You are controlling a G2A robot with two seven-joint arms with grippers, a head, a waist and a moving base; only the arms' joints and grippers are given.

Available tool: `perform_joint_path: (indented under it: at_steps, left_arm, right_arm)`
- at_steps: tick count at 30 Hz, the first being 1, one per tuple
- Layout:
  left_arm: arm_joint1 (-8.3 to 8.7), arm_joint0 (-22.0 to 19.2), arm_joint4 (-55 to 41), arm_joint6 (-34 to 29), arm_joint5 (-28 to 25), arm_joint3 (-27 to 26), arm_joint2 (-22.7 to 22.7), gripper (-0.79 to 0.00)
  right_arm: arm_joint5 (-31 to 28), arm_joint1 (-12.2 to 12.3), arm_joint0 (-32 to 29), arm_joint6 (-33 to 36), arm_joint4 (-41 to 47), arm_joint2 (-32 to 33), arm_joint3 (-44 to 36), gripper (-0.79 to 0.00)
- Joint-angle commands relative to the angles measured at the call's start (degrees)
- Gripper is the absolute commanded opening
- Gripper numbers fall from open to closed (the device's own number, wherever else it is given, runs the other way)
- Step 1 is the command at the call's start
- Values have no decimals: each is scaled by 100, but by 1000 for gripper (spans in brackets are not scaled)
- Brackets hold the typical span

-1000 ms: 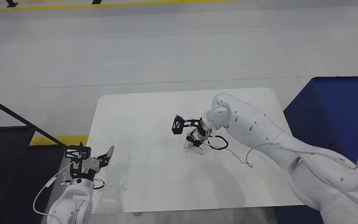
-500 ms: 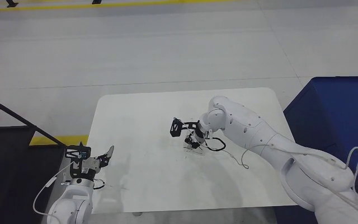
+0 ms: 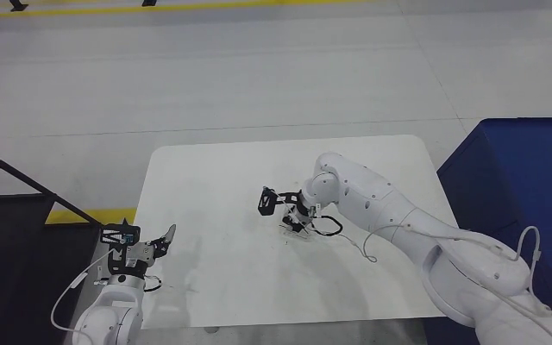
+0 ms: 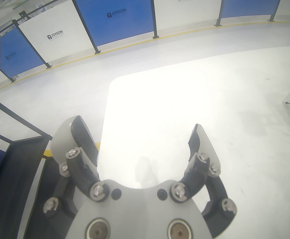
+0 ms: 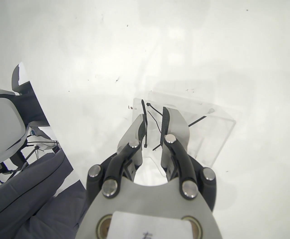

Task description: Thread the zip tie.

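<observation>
A white, round-cornered table stands on a pale grey workshop floor marked by a yellow line. Beyond it, blue partition panels and white ones on black posts ring the space, with a blue cabinet just beside the table.

The left arm and right arm wear glossy white, rounded shells. A black cable loops at the right wrist. The left end effector and right end effector share pale grey plates, black linkages, silver screws and ribbed black pads — the right's plate bears a white label, possibly marked.
</observation>
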Motion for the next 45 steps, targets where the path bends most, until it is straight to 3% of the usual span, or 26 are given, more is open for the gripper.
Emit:
perform_joint_path:
  at_steps: [1,2,12,15,19,28,32,37,45]
  left_arm:
    - [0,0,0,0,0,0,0,0]
    - [0,0,0,0,0,0,0,0]
    - [0,0,0,0,0,0,0,0]
    - [0,0,0,0,0,0,0,0]
    - [0,0,0,0,0,0,0,0]
    - [0,0,0,0,0,0,0,0]
    - [-19,117,-389,168,-222,-256,3,0]
    - [-51,601,-571,581,-370,-726,121,0]
    - [-58,614,-785,483,-454,-715,153,0]
  right_arm:
    - [-38,-39,-7,-38,-21,0,51,-717]
    - [-58,-55,-7,-57,-35,0,82,-785]
    - [-285,-44,141,-285,4,0,267,-785]
    - [-513,138,271,-512,252,0,55,-785]
    - [-948,610,423,-947,929,0,-503,-785]
    - [-972,615,375,-1083,999,41,-549,-785]
    - [-1537,798,218,-1717,1519,427,-606,-785]
    - [-1537,1199,-148,-2327,1988,991,-1070,-785]
    - [-1537,1201,-284,-2517,2093,1037,-1233,-785]
